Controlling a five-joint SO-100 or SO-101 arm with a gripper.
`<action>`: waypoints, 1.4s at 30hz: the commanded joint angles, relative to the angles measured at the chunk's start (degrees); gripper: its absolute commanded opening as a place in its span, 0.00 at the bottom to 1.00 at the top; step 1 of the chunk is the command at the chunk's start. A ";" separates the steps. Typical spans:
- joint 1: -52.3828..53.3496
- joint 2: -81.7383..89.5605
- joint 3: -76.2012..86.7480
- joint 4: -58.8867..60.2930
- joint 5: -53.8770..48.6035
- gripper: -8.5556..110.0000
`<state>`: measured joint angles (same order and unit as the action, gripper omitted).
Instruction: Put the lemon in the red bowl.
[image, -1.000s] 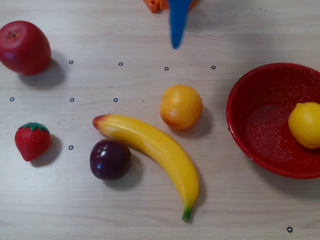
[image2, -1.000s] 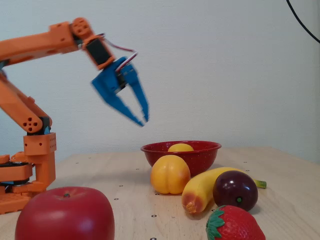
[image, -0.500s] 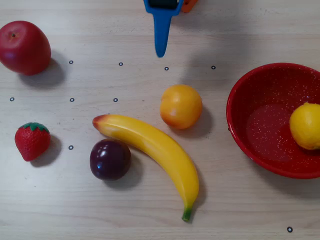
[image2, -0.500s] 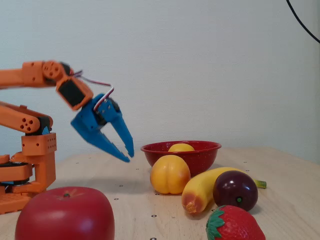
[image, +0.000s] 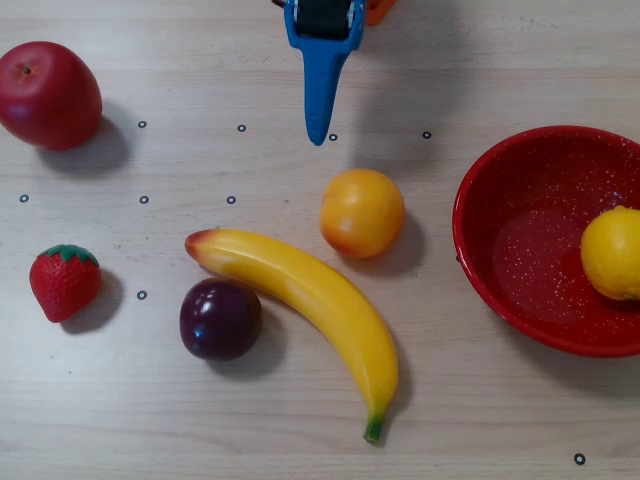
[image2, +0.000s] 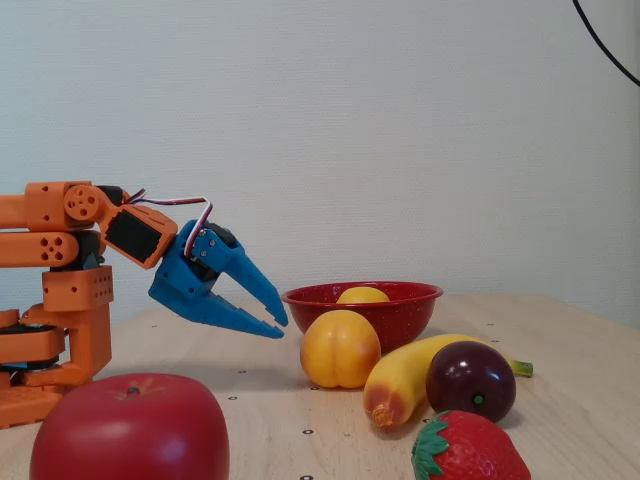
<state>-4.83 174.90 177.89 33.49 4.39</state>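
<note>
- Overhead view: the lemon (image: 612, 253) already lies inside the red bowl (image: 500, 250), against its right side.
- Gripper (image2: 278, 323) hangs empty near the arm's base, jaws slightly parted.
- Best retreat without brushing the orange-yellow fruit (image: 362, 213).

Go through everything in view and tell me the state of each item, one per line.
lemon: lying inside the bowl.
red bowl: upright on the table, holding the lemon.
gripper: open, empty, above the table.
peach: on the table.
banana: lying flat, touching the plum.
plum: on the table.
strawberry: on the table.
apple: stem up.
</note>
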 joint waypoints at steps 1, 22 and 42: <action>-0.88 2.02 0.79 1.41 -1.85 0.07; 0.18 10.20 0.79 16.70 -3.87 0.07; 0.18 10.11 0.79 16.96 -3.78 0.07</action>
<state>-4.83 184.22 178.33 50.54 2.29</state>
